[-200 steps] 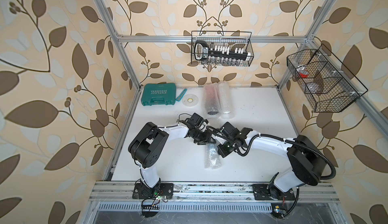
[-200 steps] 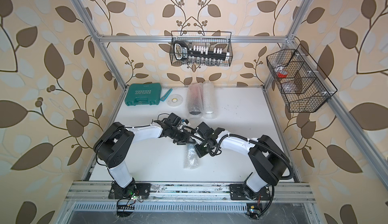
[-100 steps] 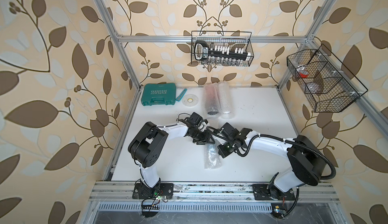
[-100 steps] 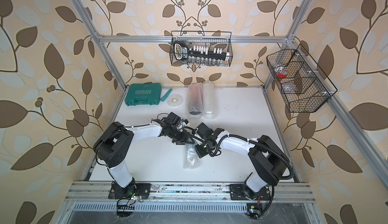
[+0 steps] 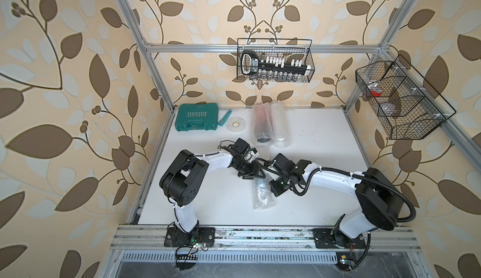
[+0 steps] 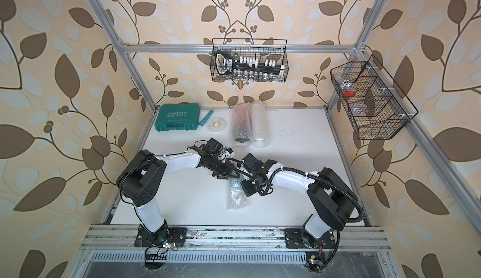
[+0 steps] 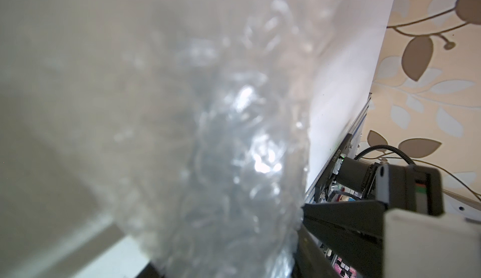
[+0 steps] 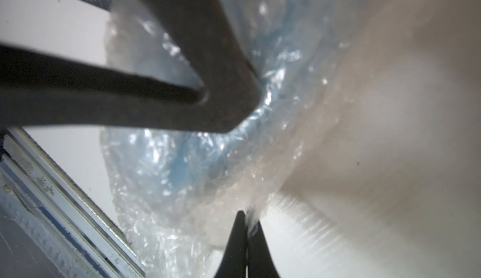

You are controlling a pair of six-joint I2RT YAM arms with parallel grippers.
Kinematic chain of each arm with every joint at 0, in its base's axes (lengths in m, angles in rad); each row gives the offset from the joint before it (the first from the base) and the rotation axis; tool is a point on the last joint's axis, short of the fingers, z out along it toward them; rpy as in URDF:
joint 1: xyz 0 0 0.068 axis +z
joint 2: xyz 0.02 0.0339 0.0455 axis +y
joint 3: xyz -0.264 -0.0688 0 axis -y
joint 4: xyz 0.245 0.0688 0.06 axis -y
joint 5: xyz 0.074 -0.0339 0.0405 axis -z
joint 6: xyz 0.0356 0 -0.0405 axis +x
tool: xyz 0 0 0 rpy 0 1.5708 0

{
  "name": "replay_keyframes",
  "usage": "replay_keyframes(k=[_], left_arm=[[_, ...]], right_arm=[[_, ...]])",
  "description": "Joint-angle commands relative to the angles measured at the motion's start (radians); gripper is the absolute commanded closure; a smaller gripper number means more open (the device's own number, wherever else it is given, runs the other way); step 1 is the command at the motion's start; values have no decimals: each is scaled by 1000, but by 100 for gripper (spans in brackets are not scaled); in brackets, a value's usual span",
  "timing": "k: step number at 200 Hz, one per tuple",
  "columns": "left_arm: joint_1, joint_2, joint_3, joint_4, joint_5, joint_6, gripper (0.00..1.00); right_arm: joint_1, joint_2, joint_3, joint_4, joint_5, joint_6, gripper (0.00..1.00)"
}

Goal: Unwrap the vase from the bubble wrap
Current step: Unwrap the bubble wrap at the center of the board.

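Between the two tools, at mid-surface: one crumpled wrap [image 5: 262,195], clear and bubbled.

- Left tool [image 5: 256,177]: fingers half open, clamped on the wrap's near end.
- Right tool [image 8: 246,219]: tips together, with a thin edge of wrap pinched between them, just beside the left tool's hold.
- Axis: long, running from both tools toward the front rail. The far end appears to rest on the surface [image 5: 221,201].
- Nearer arm: neither, as both grip the same end, close together.
- Contents: a blue tint shows through the layers in the right wrist view. Whether that is the vase cannot be told.
- Coming move, judged: draw the two holds apart across the axis to open the layers. The free end may drag.
- Beyond the tools, well apart: two rolls [image 5: 264,123], untouched.
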Motion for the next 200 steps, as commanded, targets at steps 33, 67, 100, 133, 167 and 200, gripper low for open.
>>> replay_keyframes(k=[33, 67, 100, 133, 167, 200], left_arm=[[31, 21, 13, -77, -79, 70, 52], [30, 18, 11, -82, -65, 73, 51], [26, -7, -5, -79, -51, 43, 51], [9, -40, -33, -67, -49, 3, 51], [-2, -72, -61, -50, -60, -36, 51], [-10, -74, -66, -43, -49, -45, 51]], right_arm=[[4, 37, 17, -136, 112, 22, 100], [2, 10, 10, -119, 114, 24, 100], [-7, -67, -11, -52, 73, 52, 90], [-7, -128, -22, 6, 67, 80, 72], [-7, -173, -39, 71, 96, 119, 62], [4, -162, -34, 150, 134, 130, 61]])
